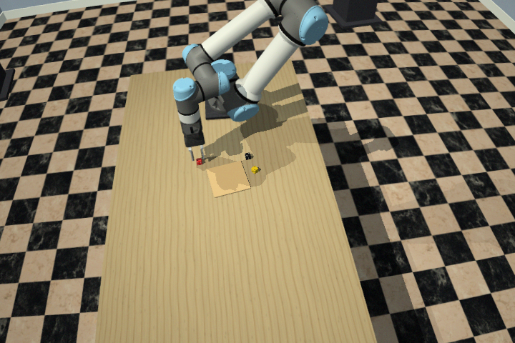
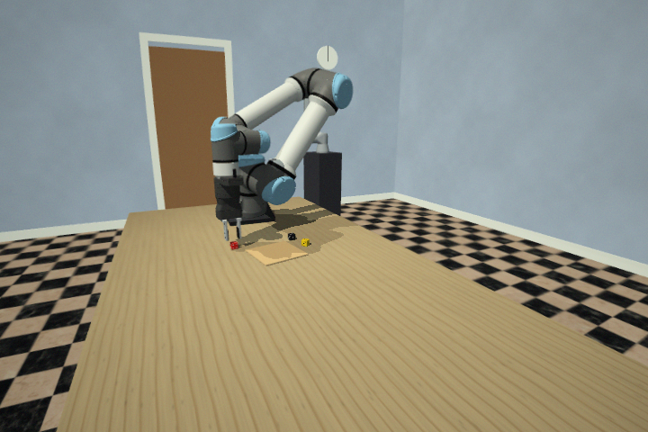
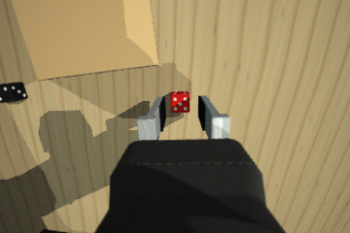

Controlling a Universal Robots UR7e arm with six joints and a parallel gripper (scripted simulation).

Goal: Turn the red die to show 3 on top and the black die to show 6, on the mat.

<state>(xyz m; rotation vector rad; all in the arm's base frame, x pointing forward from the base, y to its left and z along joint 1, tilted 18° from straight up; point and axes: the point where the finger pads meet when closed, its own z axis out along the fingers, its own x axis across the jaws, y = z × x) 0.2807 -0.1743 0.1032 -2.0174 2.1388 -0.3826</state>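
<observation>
Right now the step in hand looks like the approach to the first die; nothing is gripped and no die is on the mat yet. Largest first: the table (image 1: 234, 262) runs away beneath the gripper (image 3: 181, 116), whose fingers point straight down at it. The mat (image 3: 86, 39) lies flat ahead and to one side of the fingers, its near corner just beyond them in the wrist view. The black die (image 3: 10, 91) sits well off to that same side, near the mat's edge, and the yellow die (image 1: 254, 169) farther still, past the mat.

The red die (image 3: 180, 102) rests on bare wood, not on the mat, framed between the two fingers but below them, apart from both; its upward face seems to show five pips. The jaws stand partly open, wider than the die, holding nothing.

Next, I judge, the gripper must descend squarely over the red die and close, keeping the pads off the mat's corner.
</observation>
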